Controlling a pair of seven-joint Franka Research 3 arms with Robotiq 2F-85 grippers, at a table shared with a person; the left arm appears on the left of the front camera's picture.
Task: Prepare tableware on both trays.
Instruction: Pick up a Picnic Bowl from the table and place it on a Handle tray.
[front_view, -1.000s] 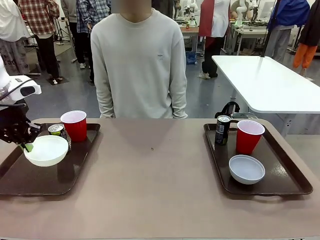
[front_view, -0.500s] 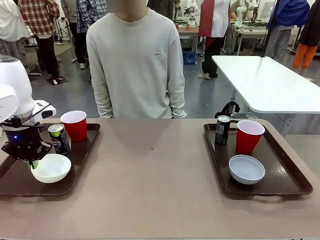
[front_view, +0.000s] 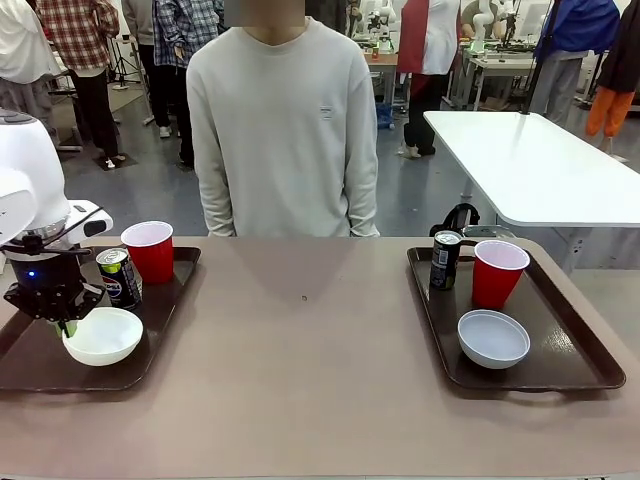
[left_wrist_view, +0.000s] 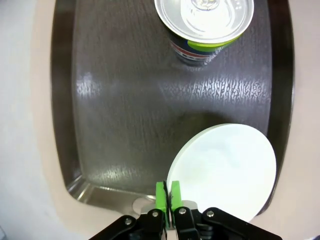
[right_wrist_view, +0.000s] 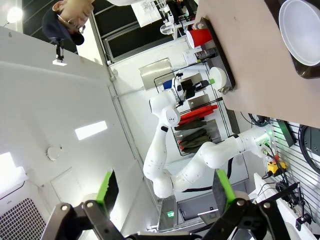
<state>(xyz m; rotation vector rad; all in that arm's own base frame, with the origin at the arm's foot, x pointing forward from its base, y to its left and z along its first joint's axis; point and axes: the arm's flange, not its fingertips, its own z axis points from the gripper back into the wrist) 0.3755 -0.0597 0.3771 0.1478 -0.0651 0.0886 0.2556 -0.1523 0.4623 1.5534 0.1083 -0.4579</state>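
While the counter (front_view: 300, 380) carries two brown trays, we find both nearly furnished. The left tray (front_view: 150, 350) sits at the robot's left and the right tray (front_view: 590, 370) at its right, well apart, with a person (front_view: 285, 130) standing behind the far edge, hands out of the work.

On the right tray we note a red cup (front_view: 498, 272), a black can (front_view: 444, 260) just beside it, and a white bowl (front_view: 493, 338) nearer the robot. This set looks complete.

On the left tray we note a second red cup (front_view: 150, 250), a Pepsi can (front_view: 119, 278) just beside it, and a second white bowl (front_view: 102, 335) at the near end. The left arm (front_view: 30, 200) stands over that corner.

The left claw (front_view: 62, 325) is clamped on the rim of this bowl; in the left wrist view the green pads (left_wrist_view: 161, 196) are pressed together on the near rim of the bowl (left_wrist_view: 222, 170). The bowl extends away from the claw toward the tray's inner side, and the can (left_wrist_view: 204, 25) stands beyond it, apart. We judge the bowl to be resting on the tray floor, so the pending move is a release and a straight lift clear of the rim, away from the can.

The right claw (right_wrist_view: 165, 192) stands with its fingers wide apart, holding nothing, pointed away from the work.
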